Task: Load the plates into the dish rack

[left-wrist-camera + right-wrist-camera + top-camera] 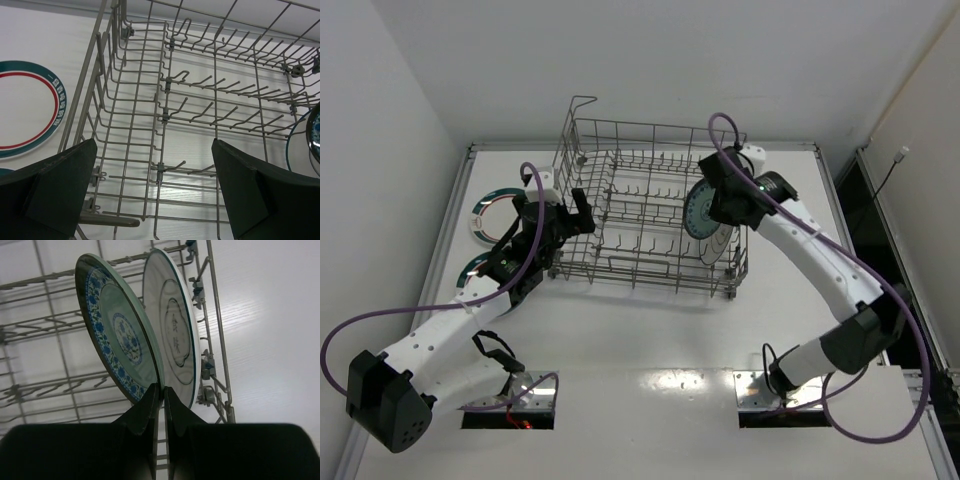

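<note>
A: Counting racked plates, how many?
B: Seeing one, stood on edge and leaning slightly between tines at the right end of the large rectangular grey metal wire dish rack (640,283). Still in the right gripper, the small round teal-blue patterned ceramic plate (120,335). Just beside it, nearer the end wall, the racked round white ceramic plate with a small centre pattern (177,335).

A: And not yet loaded?
B: The held teal-blue plate, and two round white ceramic plates with teal-and-red rim bands, lying flat on the white table (650,340) just left of the rack. Marking the far banded plate (488,212) and the near banded plate (475,268), the latter partly hidden under the left arm. Calling it less than half done.

A: State of right gripper (162,390)?
B: Pressed together, tips right at the lower rim of the teal-blue plate. Nipping that rim.

A: State of left gripper (582,212)?
B: Spread wide, holding nothing, just at the rack's left wall, facing in across bare tines.

A: Left to do, as a judgement?
B: Probably setting the held blue plate into the tines beside the white one and letting go, then fetching both banded plates and slotting each upright. Noting plenty of free tine rows left of the racked plate and the held one.
</note>
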Tool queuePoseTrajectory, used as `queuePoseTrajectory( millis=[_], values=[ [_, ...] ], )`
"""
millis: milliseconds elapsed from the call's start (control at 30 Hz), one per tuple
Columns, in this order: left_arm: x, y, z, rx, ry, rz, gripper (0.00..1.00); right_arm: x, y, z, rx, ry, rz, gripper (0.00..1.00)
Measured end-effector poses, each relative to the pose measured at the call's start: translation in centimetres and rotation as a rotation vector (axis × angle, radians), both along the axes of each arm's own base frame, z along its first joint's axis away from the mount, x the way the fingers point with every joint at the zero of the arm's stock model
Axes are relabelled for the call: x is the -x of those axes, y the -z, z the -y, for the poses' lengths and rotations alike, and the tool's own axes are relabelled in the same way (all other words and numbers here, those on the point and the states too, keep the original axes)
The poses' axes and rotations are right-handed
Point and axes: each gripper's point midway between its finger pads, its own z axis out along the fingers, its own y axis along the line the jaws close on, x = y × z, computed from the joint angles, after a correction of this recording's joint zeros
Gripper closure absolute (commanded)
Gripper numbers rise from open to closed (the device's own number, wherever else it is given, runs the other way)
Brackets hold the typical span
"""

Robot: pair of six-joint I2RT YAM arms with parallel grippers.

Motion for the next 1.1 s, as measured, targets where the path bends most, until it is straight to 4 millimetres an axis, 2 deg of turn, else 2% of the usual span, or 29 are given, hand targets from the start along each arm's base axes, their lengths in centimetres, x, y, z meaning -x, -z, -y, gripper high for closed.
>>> queuePoseTrajectory(
  millis=[133, 267, 433, 500, 600, 800, 900, 933, 967, 1000, 1100],
  values=[
    [0.0, 0.0, -0.1, -0.001, -0.003, 0.0, 0.01, 0.1, 1.4, 0.9, 0.109, 0.054, -0.039, 1.0],
    [0.0, 0.0, -0.1, -0.002, -0.006, 0.0, 0.01, 0.2, 0.9, 2.4, 0.172, 0.104, -0.032, 1.0],
    [0.0, 0.0, -0.1, -0.002, -0.006, 0.0, 0.01, -0.2, 0.6, 2.7, 0.195, 0.127, -0.015, 1.0],
    [0.0, 0.0, -0.1, -0.002, -0.007, 0.0, 0.01, -0.5, 1.1, 2.4, 0.207, 0.123, -0.021, 1.0],
    [0.0, 0.0, -0.2, -0.003, -0.008, 0.0, 0.01, -1.0, 3.0, 1.6, 0.252, 0.107, -0.066, 1.0],
    [0.3, 0.1, -0.2, -0.023, -0.027, -0.01, 0.01, -2.3, 7.5, -2.0, 0.339, 0.054, -0.152, 1.0],
    [0.9, -0.2, -0.6, -0.045, -0.061, -0.039, 0.01, -1.6, 9.0, -2.5, 0.385, 0.026, -0.207, 0.91],
    [1.1, -0.7, -1.1, -0.05, -0.086, -0.049, 0.01, -1.4, 9.1, -2.8, 0.382, 0.016, -0.214, 0.82],
    [1.2, -1.5, -1.5, -0.049, -0.11, -0.049, 0.01, -1.4, 9.0, -3.2, 0.367, 0.01, -0.214, 0.77],
    [1.3, -2.4, -2.1, -0.044, -0.141, -0.048, 0.01, -1.6, 8.9, -3.7, 0.345, 0.003, -0.209, 0.73],
    [1.0, -6.5, -4.9, 0.023, -0.273, -0.02, 0.01, -2.3, 8.5, -5.0, 0.284, -0.014, -0.189, 0.51]
  ],
)
